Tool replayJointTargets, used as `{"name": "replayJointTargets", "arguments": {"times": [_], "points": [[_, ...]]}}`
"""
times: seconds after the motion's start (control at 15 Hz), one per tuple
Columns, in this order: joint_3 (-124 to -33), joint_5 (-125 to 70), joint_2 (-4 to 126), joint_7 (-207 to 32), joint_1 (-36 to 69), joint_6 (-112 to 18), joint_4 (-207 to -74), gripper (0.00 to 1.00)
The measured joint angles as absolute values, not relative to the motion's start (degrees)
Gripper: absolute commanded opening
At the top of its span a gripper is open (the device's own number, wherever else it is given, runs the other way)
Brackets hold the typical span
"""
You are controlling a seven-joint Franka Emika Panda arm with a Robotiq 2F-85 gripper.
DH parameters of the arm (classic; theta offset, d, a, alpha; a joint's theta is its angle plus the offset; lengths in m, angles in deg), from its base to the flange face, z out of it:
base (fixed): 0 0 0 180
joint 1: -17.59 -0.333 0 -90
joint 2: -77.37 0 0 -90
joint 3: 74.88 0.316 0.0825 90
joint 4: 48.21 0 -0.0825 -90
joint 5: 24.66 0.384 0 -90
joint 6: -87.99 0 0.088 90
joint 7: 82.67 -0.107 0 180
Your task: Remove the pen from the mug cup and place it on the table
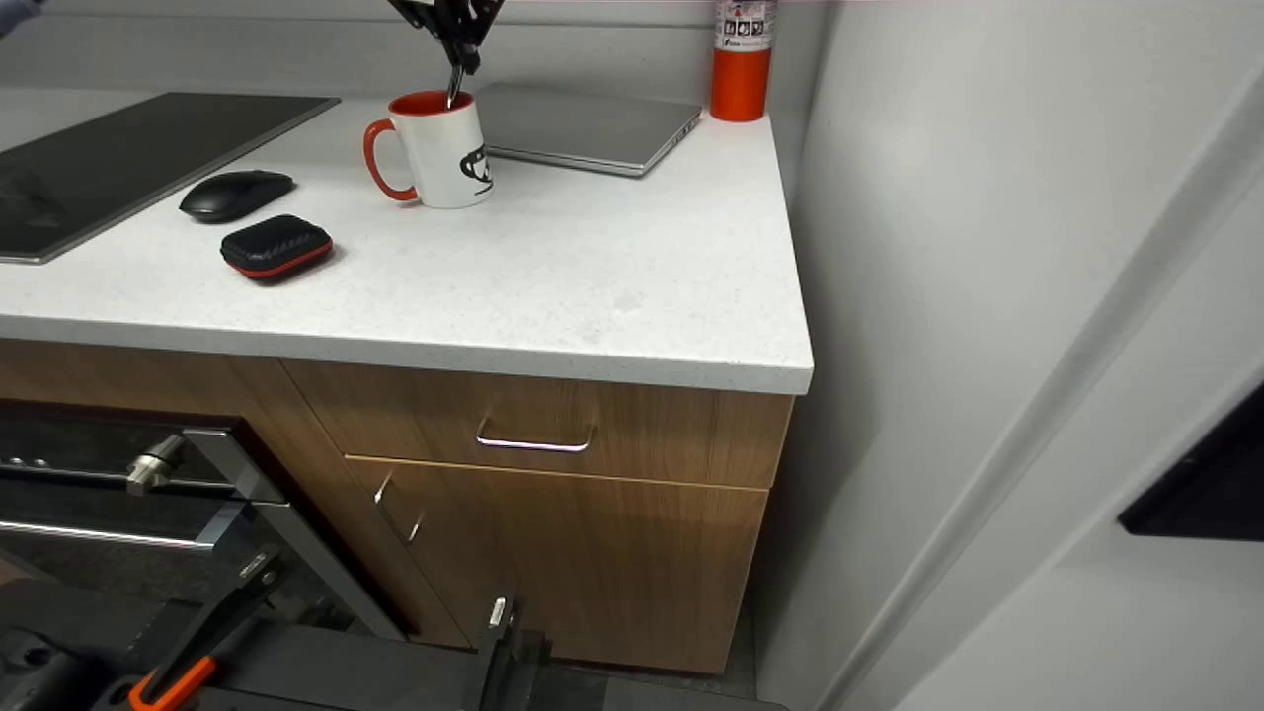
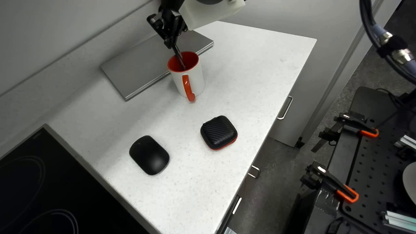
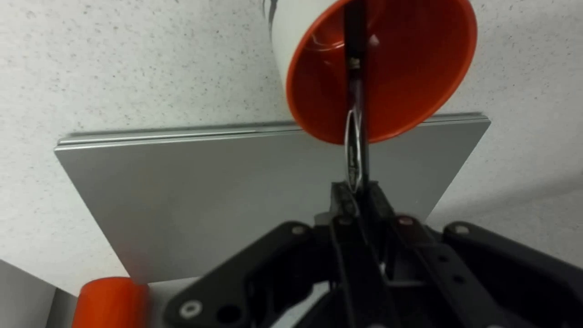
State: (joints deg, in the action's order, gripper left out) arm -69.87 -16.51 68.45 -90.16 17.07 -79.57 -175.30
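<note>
Open table (image 1: 632, 262) surface extends from the mug cup (image 1: 449, 163) to the front edge (image 1: 494, 359). A laptop (image 1: 588, 128) lies behind the mug cup; a mouse (image 2: 149, 155) and a case (image 2: 219, 132) lie toward the cooktop (image 2: 35, 182). The gripper (image 3: 360, 193) tilts downward above the mug cup, 2 jaws closed on the upper end of the pen (image 3: 357, 95), whose lower portion is inside.

My pincer (image 3: 361, 193): black, angular, bolted linkage.
Two slim fingers (image 3: 353, 255), blocky tips (image 3: 341, 202); side links (image 3: 255, 262) with rounded ends. Pale round screws (image 3: 190, 309) at the joints, one head looks reddish; dark hole (image 3: 228, 314) beside the ringed one. In an exterior view: my smooth off-white shell (image 2: 208, 14), dark part (image 2: 209, 1) above it.
</note>
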Motion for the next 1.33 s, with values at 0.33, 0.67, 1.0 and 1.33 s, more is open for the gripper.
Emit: {"name": "replayJointTargets", "arguments": {"times": [0.33,0.67,1.0,1.33], "points": [[-71.1,-21.4,75.0,-91.2,16.9,-79.5,-176.3,0.03],[-71.8,-31.5,82.7,-95.6,17.8,-72.4,-177.4,0.03],[-71.6,-46.3,85.3,-102.8,21.1,-57.6,-177.7,0.03],[-73.1,-52.4,79.2,-107.5,22.7,-54.7,-178.7,0.03]]}}
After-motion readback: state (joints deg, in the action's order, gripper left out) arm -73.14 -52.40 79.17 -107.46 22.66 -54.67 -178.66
